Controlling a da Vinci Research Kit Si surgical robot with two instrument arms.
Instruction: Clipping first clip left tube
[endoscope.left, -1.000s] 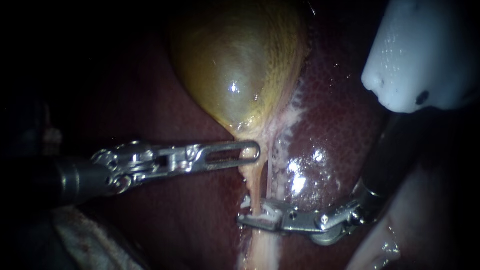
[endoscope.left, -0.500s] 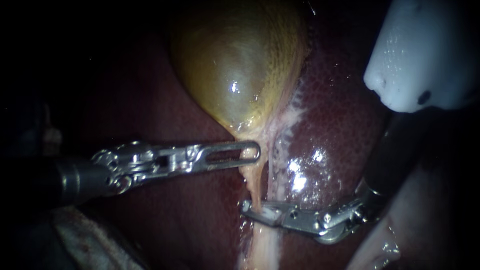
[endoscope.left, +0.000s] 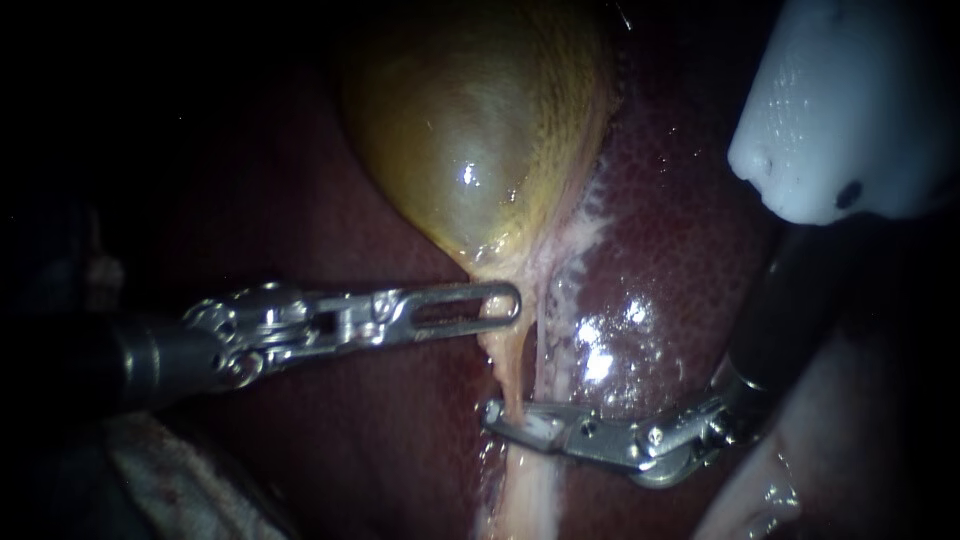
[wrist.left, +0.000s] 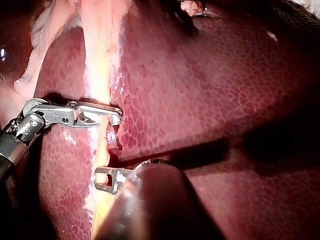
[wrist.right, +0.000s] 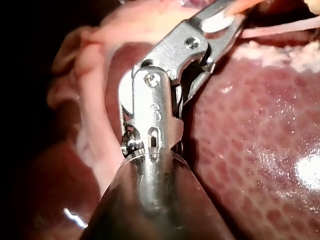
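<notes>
**Right jaws closed with a clip across the left tube**

We see the dark red, finely mottled liver (endoscope.left: 660, 250) filling the field, wet and glinting on the right. On it, far and central, lies the yellow-green, pear-shaped gallbladder (endoscope.left: 470, 130), its narrow end pointing near. At the far right hangs a blunt white plastic body (endoscope.left: 850, 110), with a dark shaft dropping from beneath it.

Our left instrument (endoscope.left: 505, 302), bright steel with long slotted jaws, comes in from the left. It lies almost level, wrist straight, tip pointing right. Its jaws lie closed on the far end of the left tube (endoscope.left: 510, 370), just where the gallbladder narrows into it.

Our right instrument (endoscope.left: 510, 425), steel on that dark shaft, comes down from the far right. Its wrist is bent hard, so the jaws point left and cross the tube nearly square.

The left tube is a pale yellow-pink cord with its long axis running far to near. It leaves the gallbladder's neck, leans a little right as it comes nearer, passes through the right jaws and broadens toward the near edge. A thinner pale strand (endoscope.left: 541, 345) runs just right of it down to those jaws; we cannot tell whether it lies inside them.

The small white clip (endoscope.left: 540, 430) sits between the right jaws, which are pressed together on it around the left tube.
</notes>
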